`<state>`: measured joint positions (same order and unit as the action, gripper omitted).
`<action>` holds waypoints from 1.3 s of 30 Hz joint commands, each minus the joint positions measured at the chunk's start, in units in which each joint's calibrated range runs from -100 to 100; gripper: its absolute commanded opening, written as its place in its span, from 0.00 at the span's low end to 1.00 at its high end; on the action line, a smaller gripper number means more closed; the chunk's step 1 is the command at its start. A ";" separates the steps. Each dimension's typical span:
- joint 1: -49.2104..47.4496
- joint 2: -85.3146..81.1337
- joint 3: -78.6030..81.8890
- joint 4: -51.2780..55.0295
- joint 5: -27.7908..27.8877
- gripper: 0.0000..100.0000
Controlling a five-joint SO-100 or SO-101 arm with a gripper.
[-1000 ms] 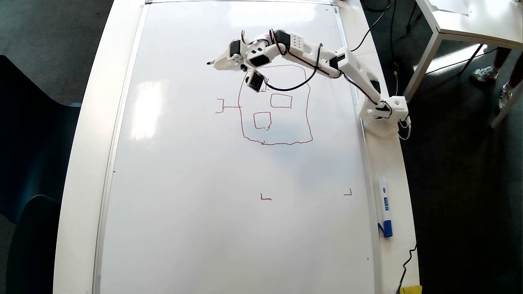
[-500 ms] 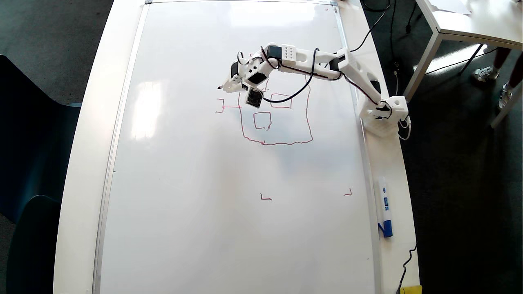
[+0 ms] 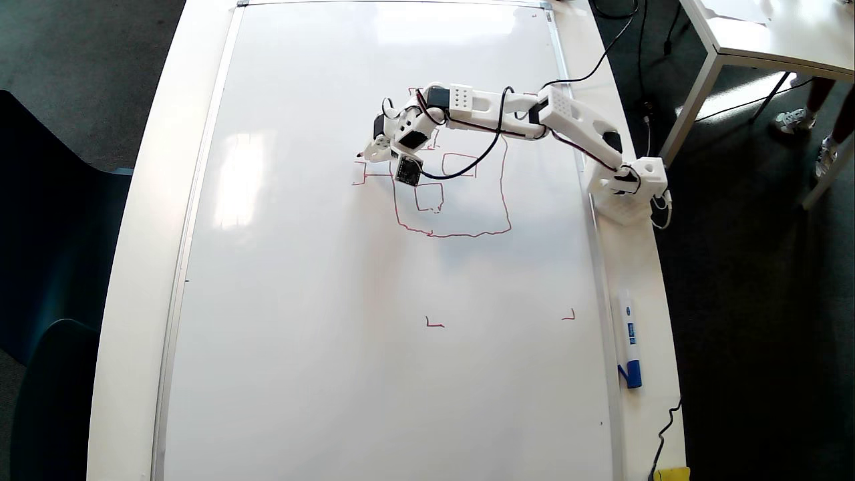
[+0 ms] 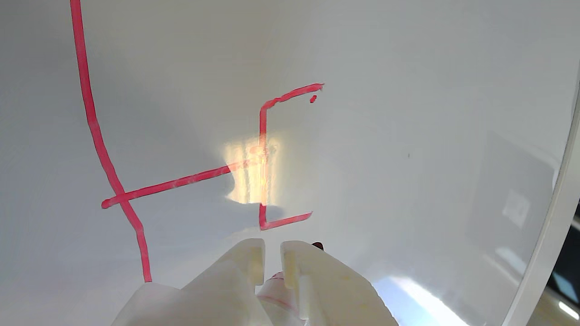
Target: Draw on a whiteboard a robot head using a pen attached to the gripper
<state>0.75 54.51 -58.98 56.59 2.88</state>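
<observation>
A: While the overhead view is running left to right, what is coming first?

B: The whiteboard (image 3: 300, 300) is filling most of the frame. Just left of centre in the upper half, the pen (image 3: 361, 155) is pointing its dark tip left, right at the upper end of a small red bracket.

A: And the gripper?

B: The gripper (image 3: 375, 149) is sitting just right of that tip, over the upper left edge of the robot head (image 3: 502, 194). In the wrist view its two white fingers (image 4: 247, 260) are standing at the bottom centre with only a narrow slit between them, and the pen's barrel (image 4: 276, 290) is lying pinched in that slit; the tip is peeking out just beyond the right finger.

A: Further right?

B: The drawing's outline is continuing to the right of centre, partly under the arm. Its stick line is crossing the outline at the wrist view's left. At the right edge of the whiteboard, lower down, a blue-capped marker (image 3: 628, 341) is lying beside the board, well apart from the arm.
</observation>
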 commanded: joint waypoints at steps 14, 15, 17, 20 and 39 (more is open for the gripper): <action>-0.42 1.30 -2.80 -0.12 -0.36 0.01; -1.01 1.30 -2.71 -0.20 -0.20 0.01; -1.38 1.30 -2.44 -0.20 -0.15 0.01; -1.82 1.30 -2.35 0.32 -0.36 0.01; -5.36 0.96 -2.26 2.40 -0.41 0.01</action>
<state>-4.30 56.54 -59.62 58.53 2.83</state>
